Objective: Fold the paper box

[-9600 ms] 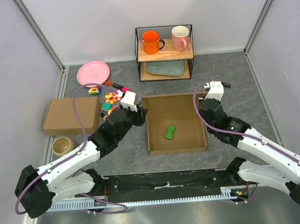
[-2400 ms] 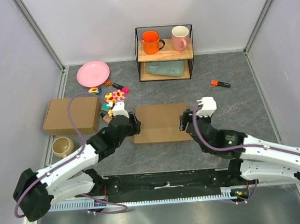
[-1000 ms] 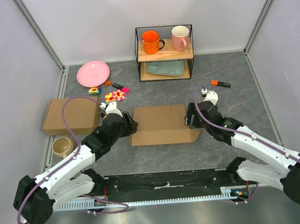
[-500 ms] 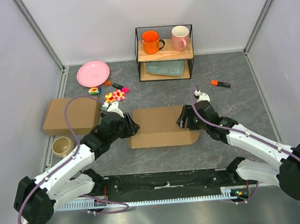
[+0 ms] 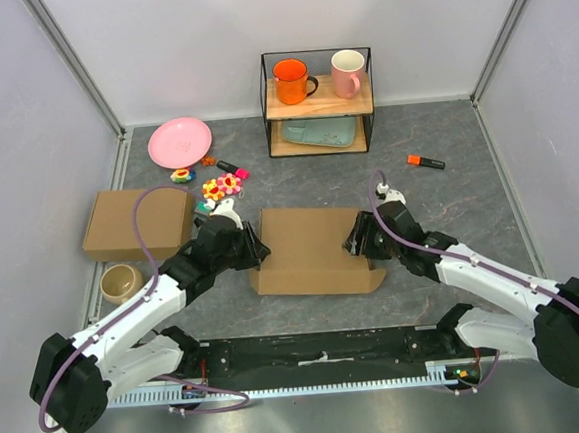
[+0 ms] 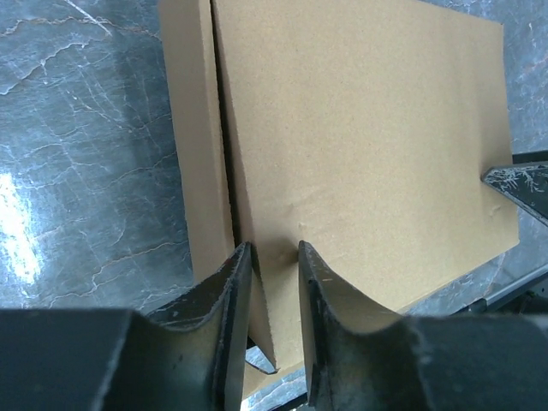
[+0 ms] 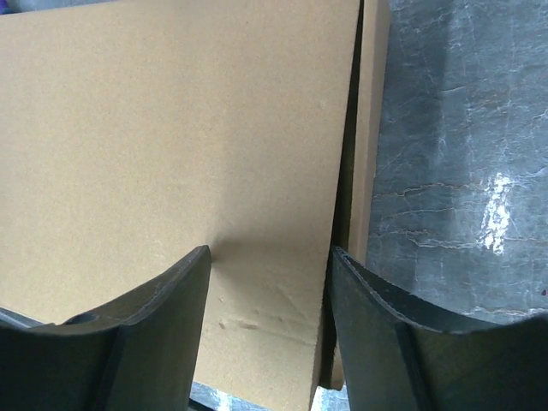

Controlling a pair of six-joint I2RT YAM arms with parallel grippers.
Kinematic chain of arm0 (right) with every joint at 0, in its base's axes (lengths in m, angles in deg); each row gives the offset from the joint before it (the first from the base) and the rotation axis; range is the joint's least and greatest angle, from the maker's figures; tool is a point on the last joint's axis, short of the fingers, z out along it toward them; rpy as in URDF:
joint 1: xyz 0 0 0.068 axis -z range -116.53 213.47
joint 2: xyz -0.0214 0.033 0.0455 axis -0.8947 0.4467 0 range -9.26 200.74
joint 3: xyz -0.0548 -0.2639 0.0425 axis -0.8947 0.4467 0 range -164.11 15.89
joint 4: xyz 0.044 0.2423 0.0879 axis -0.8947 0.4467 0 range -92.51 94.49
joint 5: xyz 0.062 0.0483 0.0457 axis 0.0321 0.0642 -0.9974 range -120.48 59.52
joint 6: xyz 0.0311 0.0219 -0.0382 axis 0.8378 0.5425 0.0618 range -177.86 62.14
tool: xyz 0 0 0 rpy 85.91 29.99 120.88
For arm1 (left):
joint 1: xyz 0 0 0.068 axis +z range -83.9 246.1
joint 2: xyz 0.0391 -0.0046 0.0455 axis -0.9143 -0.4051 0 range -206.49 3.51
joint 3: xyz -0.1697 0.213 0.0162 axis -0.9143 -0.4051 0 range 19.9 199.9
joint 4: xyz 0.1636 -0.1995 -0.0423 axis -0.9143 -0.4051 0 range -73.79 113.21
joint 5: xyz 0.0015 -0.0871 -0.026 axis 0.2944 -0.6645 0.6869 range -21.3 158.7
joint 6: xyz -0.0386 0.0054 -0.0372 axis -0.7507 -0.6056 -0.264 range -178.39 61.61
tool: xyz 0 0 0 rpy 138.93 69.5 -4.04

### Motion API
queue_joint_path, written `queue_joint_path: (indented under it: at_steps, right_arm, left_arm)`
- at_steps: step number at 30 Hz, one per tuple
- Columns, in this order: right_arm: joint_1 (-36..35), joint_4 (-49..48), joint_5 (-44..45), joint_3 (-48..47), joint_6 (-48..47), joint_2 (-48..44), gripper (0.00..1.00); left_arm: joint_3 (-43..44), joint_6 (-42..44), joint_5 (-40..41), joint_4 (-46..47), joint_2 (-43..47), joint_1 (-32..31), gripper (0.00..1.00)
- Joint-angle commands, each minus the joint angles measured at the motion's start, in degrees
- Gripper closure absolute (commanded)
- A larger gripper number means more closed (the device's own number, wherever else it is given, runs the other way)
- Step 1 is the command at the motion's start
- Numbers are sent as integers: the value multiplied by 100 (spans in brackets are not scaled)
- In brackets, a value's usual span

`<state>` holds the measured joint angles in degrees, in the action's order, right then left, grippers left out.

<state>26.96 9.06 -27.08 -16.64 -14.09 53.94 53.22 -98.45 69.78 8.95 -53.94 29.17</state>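
From my seat, the paper box (image 5: 317, 249) lies mid-table, with the left gripper (image 5: 252, 248) at its left edge and the right gripper (image 5: 357, 239) at its right edge. Well to the left sits a second box (image 5: 120, 225), with a mug (image 5: 121, 282) just before it and a plate (image 5: 180, 142) behind it. Small toys (image 5: 219, 187) lie between the plate and the paper box. Behind stands a wire shelf (image 5: 370, 90), with the left mug (image 5: 291, 80) and the right mug (image 5: 347, 72) on top and a tray (image 5: 320, 132) below. A marker (image 5: 426, 162) lies to the shelf's right.

paper box (image 5: 312, 250): plain brown; table (image 5: 466, 162): grey marbled; plate (image 5: 179, 141): pink
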Motion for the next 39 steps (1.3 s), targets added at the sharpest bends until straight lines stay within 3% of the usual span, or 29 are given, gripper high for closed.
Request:
queue_joint_path:
  at_steps: [1,9,13,18,21,24,25,28,32,39]
  right_arm:
    - [-75,20,107,-139,-113,-316,34]
    - [-75,486,873,-192,-623,-388,34]
    - [-75,574,1074,-139,-659,-281,35]
    - [-75,504,1373,-253,-659,-975,33]
    - [-93,320,1305,-490,-747,-1266,32]
    - [-84,-505,410,-429,-695,-1205,46]
    - [-84,-890,137,-412,-668,-1074,60]
    - [-93,-1331,-803,-333,-554,-354,81]
    - [-102,-1851,-1236,412,-440,174,90]
    - [-102,-1896,-1043,1039,-422,105,92]
  left_arm:
    - [184,182,-197,240,76,-60,62]
    - [-141,700,199,-7,-160,-60,61]
    - [-72,517,725,-349,-434,-51,63]
    - [-63,77,1912,-262,1135,-60,58]
    - [113,112,2142,-113,1447,-60,56]
    - [-158,103,1292,773,1500,-60,58]
    - [-281,51,698,1315,1317,-60,60]
    - [-563,-239,-79,1654,608,-60,72]
    - [-1263,-563,-741,2223,156,-60,80]
    - [-1987,-741,-442,2157,322,-51,85]
